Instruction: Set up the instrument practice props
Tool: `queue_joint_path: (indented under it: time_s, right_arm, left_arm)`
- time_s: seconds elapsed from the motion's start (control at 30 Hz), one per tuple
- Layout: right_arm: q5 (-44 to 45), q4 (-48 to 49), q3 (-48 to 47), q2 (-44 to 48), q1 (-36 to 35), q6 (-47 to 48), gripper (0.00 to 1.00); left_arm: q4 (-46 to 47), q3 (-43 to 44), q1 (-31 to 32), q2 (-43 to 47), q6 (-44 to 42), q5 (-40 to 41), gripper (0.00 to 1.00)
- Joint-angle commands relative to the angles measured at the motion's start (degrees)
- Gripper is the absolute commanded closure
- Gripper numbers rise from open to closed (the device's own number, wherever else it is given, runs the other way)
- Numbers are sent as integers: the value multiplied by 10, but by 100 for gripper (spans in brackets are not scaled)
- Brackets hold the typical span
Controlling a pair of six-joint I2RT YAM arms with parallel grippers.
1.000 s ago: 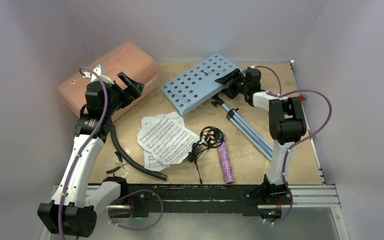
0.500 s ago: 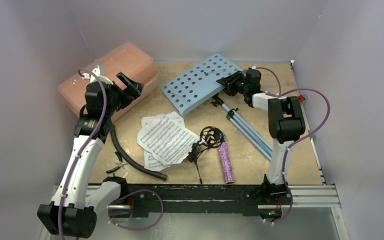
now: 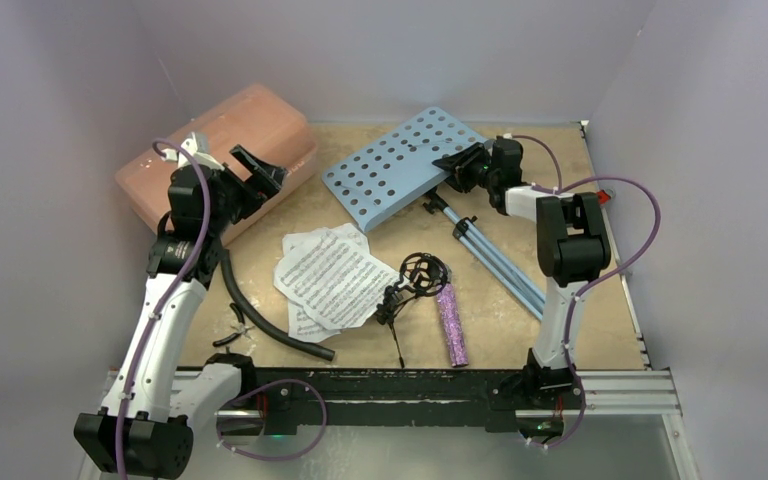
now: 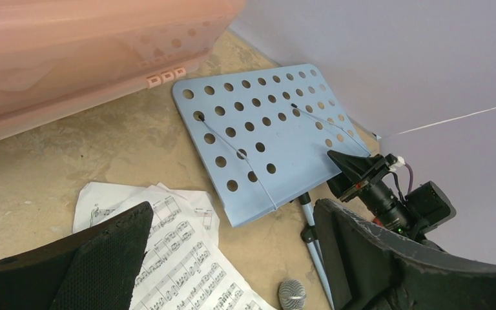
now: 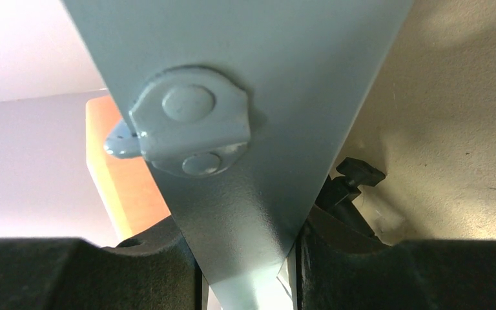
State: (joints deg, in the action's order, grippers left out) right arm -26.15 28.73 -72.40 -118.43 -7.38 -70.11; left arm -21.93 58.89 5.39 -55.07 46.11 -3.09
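Pink box (image 3: 215, 150) sitting on table (image 3: 500, 330), contents possibly none, wall too hazy. Right tool (image 3: 450, 161) pinching music stand (image 3: 395, 165) corner, holding position. Left tool (image 3: 260, 170) gaping empty, drifting slightly leftward.

The left arm (image 3: 165, 310) leans up from its base at the near left and bends toward the far side. The left gripper (image 3: 257, 168) hangs in the air and points far and right. Its two fingers (image 4: 103, 258) are wide apart with nothing between them. The right arm (image 3: 560, 300) stands tall at the near right, then reaches far and left. The right gripper (image 3: 455, 163) is pinched tight on the right edge of the music stand (image 3: 400, 165).
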Motion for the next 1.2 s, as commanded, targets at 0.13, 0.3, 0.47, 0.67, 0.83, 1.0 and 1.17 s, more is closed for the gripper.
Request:
queue_joint_path:
  time_s: [0.13,0.3,0.47,0.67,0.83,1.0,1.17]
  right_arm:
    - [-55,49,-33,110,16,-2,100]
    - [-60,48,-33,156,23,-7,100]
    - [-67,51,-36,188,27,-27,100]
    - [-80,60,-28,231,29,-54,100]
    - [-89,61,-33,269,30,-60,100]
    - [-114,76,-37,301,30,-67,100]
    - [-134,130,-23,324,30,-89,100]
  left_arm:
    - [28,-13,1,2,17,-11,7]
    - [53,-19,2,-6,29,-25,7]
    - [76,-24,1,-16,48,-38,7]
    - [105,-31,1,-25,61,-54,8]
    - [130,-31,1,-37,57,-65,9]
    - [164,-31,1,-56,46,-93,10]
    - [190,-8,-3,-83,9,-113,10]
